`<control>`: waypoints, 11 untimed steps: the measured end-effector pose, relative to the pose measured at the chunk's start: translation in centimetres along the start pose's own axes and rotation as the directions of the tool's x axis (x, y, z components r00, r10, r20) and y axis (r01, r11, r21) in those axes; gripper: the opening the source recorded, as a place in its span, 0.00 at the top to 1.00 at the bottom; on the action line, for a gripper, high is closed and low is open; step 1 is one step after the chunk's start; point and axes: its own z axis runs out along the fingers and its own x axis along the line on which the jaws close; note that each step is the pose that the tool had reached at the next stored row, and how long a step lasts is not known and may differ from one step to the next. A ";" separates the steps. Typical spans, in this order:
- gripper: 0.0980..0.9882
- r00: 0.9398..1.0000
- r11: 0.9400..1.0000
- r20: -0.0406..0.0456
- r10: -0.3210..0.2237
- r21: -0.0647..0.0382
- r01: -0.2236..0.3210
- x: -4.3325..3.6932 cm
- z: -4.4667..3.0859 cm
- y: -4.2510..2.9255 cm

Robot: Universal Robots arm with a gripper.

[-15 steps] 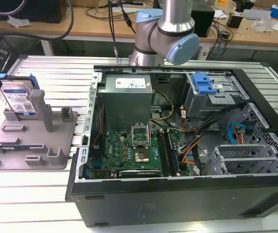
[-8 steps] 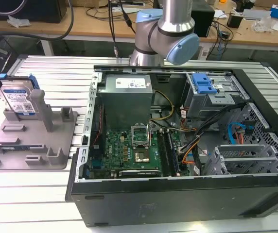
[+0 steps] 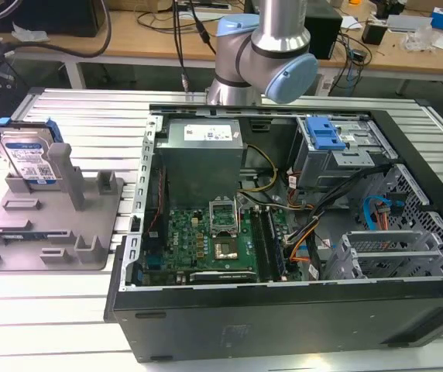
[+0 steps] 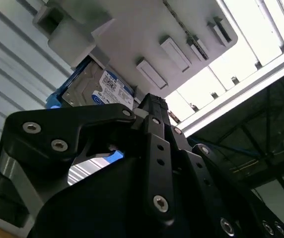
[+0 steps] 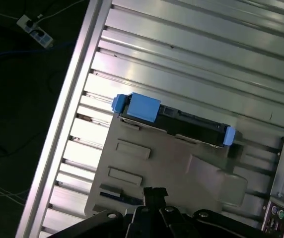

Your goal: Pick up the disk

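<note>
The disk (image 3: 29, 159) stands on edge in the grey slotted holder (image 3: 59, 225) at the exterior view's left, its white-and-blue label facing the camera and a blue rail along its top. In the first wrist view the disk (image 5: 177, 121) appears edge-on from above, dark with blue rail ends, at the far side of the holder (image 5: 172, 163). My gripper (image 5: 154, 196) hangs above the holder, apart from the disk. The second wrist view looks past the black gripper body (image 4: 152, 163) to the disk's label (image 4: 107, 87) and the holder plate (image 4: 132, 34).
An open computer case (image 3: 283, 201) lies on the ribbed metal table (image 3: 90, 108) right of the holder, with a grey metal box (image 3: 202, 151) and a blue-handled drive cage (image 3: 326, 136) inside. The arm's base (image 3: 260, 46) stands behind it. The table's edge (image 5: 67, 99) runs near the holder.
</note>
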 end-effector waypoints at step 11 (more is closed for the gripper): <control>0.57 0.966 0.966 -0.010 -0.258 -0.001 0.258 0.00 0.09 0.00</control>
